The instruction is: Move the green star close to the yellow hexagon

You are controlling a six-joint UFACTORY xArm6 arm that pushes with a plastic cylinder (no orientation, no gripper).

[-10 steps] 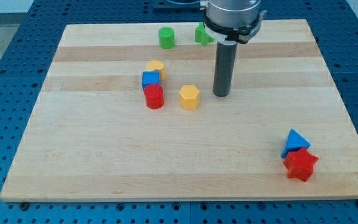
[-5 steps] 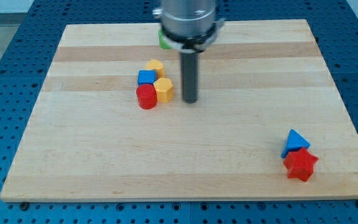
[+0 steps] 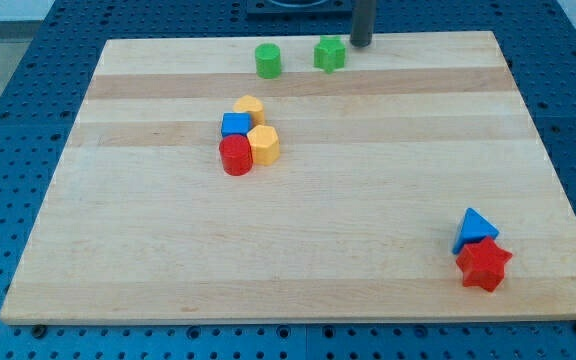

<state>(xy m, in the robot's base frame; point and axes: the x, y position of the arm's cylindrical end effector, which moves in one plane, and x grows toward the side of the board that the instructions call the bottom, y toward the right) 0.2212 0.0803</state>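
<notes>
The green star (image 3: 330,53) lies near the view's top edge of the wooden board, a little right of centre. My tip (image 3: 360,44) is just to the right of the green star and slightly above it in the view, close to it. The yellow hexagon (image 3: 264,144) sits left of centre, touching a red cylinder (image 3: 235,156) on its left and a blue block (image 3: 237,125) above it.
A green cylinder (image 3: 267,60) stands left of the green star. A yellow heart-like block (image 3: 250,105) sits above the blue block. A blue triangle (image 3: 477,226) and a red star (image 3: 484,265) lie together at the view's bottom right. The board (image 3: 388,200) ends at blue pegboard.
My tip pushed the yellow hexagon left against the red cylinder and blue block, then moved up and right to the board's top edge beside the green star.
</notes>
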